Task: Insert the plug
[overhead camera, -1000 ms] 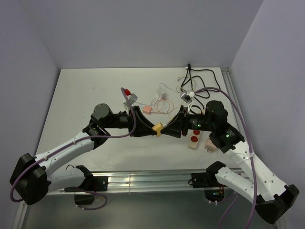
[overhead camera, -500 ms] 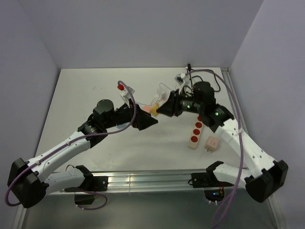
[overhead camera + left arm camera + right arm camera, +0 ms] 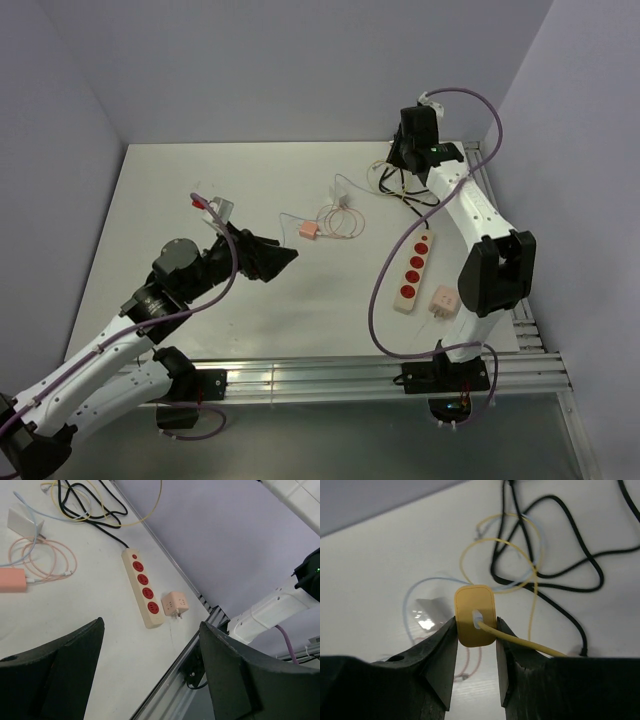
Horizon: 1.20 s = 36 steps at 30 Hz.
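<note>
One plug (image 3: 475,611) is gripped by the right claw (image 3: 475,627) over the cables (image 3: 546,575), far from the strip (image 3: 412,272); the left claw (image 3: 150,630) is spread, empty. Alignment could be spoiled if the cord (image 3: 530,647) is snagged.

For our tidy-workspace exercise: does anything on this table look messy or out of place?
Yes. The cables at the far right lie in a loose tangle, black, yellow and blue strands crossing. Nothing looks damaged.

Plug (image 3: 475,611): yellow. Power strip (image 3: 142,587): cream body, red sockets. Cube adapter (image 3: 174,605): pale peach. Charger (image 3: 308,231): pink. Tangled cable (image 3: 116,538): black. Counter (image 3: 200,180): white. Left pincer (image 3: 151,625): black. Right pincer (image 3: 475,620): black.
</note>
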Each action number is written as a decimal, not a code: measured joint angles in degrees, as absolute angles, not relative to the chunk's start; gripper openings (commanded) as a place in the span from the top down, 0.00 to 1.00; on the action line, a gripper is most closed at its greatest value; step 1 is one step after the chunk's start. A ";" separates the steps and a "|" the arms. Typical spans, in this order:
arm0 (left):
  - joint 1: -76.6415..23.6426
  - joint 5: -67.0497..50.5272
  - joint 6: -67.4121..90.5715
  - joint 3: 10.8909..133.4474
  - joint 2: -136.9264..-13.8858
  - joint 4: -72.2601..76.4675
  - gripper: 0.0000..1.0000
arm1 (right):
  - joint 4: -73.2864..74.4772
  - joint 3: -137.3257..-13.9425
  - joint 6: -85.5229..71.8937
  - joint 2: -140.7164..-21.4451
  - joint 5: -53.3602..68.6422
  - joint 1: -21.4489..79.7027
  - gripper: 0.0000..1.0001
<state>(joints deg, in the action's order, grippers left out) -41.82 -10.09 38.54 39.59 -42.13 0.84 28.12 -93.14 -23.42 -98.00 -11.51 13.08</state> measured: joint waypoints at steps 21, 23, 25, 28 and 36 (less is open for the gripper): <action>-41.82 -14.44 38.85 34.72 -46.74 4.25 0.20 | 33.04 -64.18 -33.32 -85.95 -23.29 11.22 1.00; -41.82 -14.96 39.07 34.72 -46.78 4.78 0.21 | 32.93 -62.98 -34.02 -86.04 -23.38 10.63 1.00; -41.82 -15.35 39.48 34.72 -46.92 5.45 0.20 | 32.75 -61.63 -34.87 -86.11 -23.57 10.33 1.00; -41.82 -15.73 39.92 34.72 -47.37 6.24 0.20 | 31.94 -59.37 -36.21 -86.11 -23.92 10.22 1.00; -41.82 -16.29 40.16 34.72 -48.90 6.66 0.21 | 28.51 -56.60 -39.07 -85.97 -24.82 10.24 1.00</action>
